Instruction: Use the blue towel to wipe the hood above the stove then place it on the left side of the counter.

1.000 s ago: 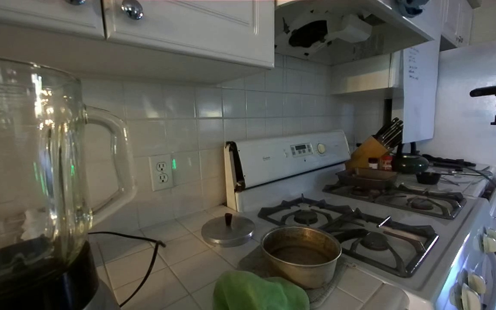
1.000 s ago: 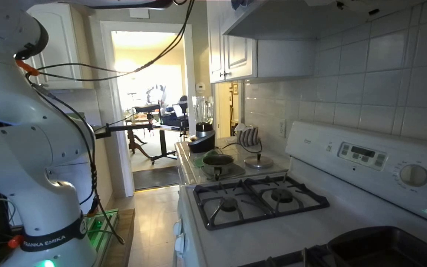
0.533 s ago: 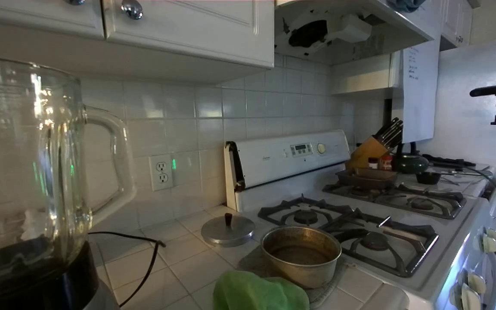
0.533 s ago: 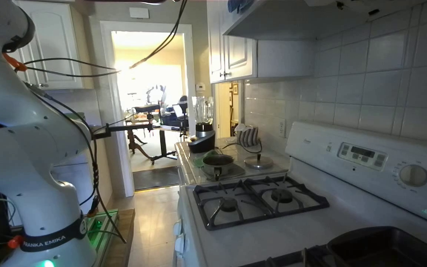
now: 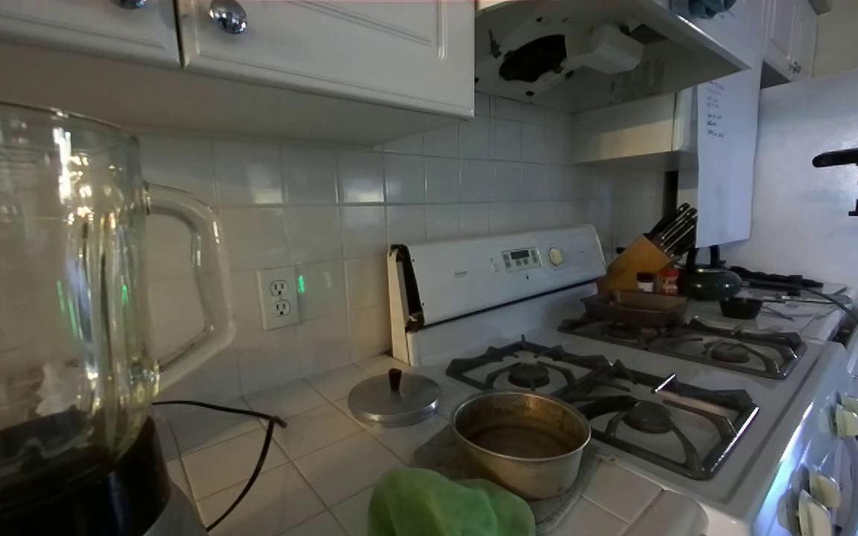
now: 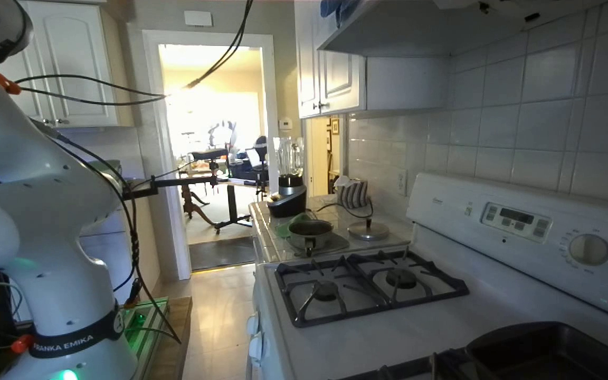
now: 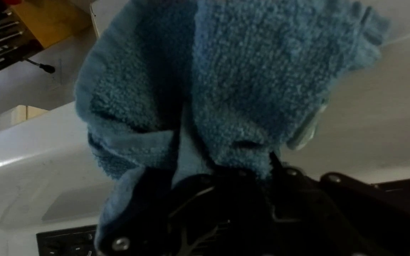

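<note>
The blue towel (image 7: 262, 71) is bunched and fills much of the wrist view. My gripper (image 7: 262, 170) is shut on it, with a fold pinched between the dark fingers. The towel also shows at the top edge of both exterior views (image 5: 710, 7) (image 6: 338, 10), at the front edge of the white hood (image 5: 697, 45) (image 6: 388, 34). In the wrist view it lies over a pale surface that looks like the hood; whether they touch is unclear. The gripper itself is outside both exterior views. The tiled counter (image 5: 347, 461) (image 6: 399, 227) shows beside the stove.
On the counter stand a pot (image 5: 522, 461), a lid (image 5: 394, 398), a green cloth (image 5: 451, 506) and a blender (image 5: 64, 298). The stove (image 5: 533, 275) carries grates and a baking pan (image 5: 634, 305). A knife block (image 5: 634, 260) stands beyond. White cabinets (image 5: 325, 52) adjoin the hood.
The arm has swung back and its upper links have risen out of an exterior view. The towel has shifted slightly along the hood's front edge and stays in the gripper's hold.
</note>
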Robot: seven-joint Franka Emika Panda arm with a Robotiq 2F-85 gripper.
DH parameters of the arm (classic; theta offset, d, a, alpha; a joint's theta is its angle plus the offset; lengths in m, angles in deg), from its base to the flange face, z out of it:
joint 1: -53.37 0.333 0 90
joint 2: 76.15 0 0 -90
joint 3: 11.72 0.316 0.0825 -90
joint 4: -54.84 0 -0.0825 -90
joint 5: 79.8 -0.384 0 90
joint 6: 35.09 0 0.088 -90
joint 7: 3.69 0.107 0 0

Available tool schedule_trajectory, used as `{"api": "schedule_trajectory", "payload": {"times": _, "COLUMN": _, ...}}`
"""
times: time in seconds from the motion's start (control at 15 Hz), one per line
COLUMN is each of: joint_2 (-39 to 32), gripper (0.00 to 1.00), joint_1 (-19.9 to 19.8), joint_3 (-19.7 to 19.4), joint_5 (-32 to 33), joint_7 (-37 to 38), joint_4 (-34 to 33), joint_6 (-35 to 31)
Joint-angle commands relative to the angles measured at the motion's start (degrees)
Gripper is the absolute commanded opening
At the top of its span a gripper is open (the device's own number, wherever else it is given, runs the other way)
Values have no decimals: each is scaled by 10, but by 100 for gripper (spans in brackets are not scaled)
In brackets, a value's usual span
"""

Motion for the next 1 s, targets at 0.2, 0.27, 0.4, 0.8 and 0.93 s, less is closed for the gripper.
{"api": "schedule_trajectory", "payload": {"times": 0.2, "joint_2": -26, "gripper": 3, "joint_1": 75, "joint_3": -36, "joint_5": -74, "joint_7": -120, "joint_4": -23, "joint_6": 63}}
{"api": "schedule_trajectory", "payload": {"times": 0.27, "joint_2": -28, "gripper": 3, "joint_1": 81, "joint_3": -40, "joint_5": -80, "joint_7": -138, "joint_4": -27, "joint_6": 73}}
{"api": "schedule_trajectory", "payload": {"times": 0.4, "joint_2": 13, "gripper": 3, "joint_1": 98, "joint_3": -54, "joint_5": -97, "joint_7": -170, "joint_4": 32, "joint_6": 62}}
{"api": "schedule_trajectory", "payload": {"times": 0.8, "joint_2": 41, "gripper": 3, "joint_1": 132, "joint_3": -70, "joint_5": -118, "joint_7": -257, "joint_4": 72, "joint_6": 65}}
{"api": "schedule_trajectory", "payload": {"times": 0.93, "joint_2": 49, "gripper": 3, "joint_1": 146, "joint_3": -74, "joint_5": -126, "joint_7": -283, "joint_4": 84, "joint_6": 59}}
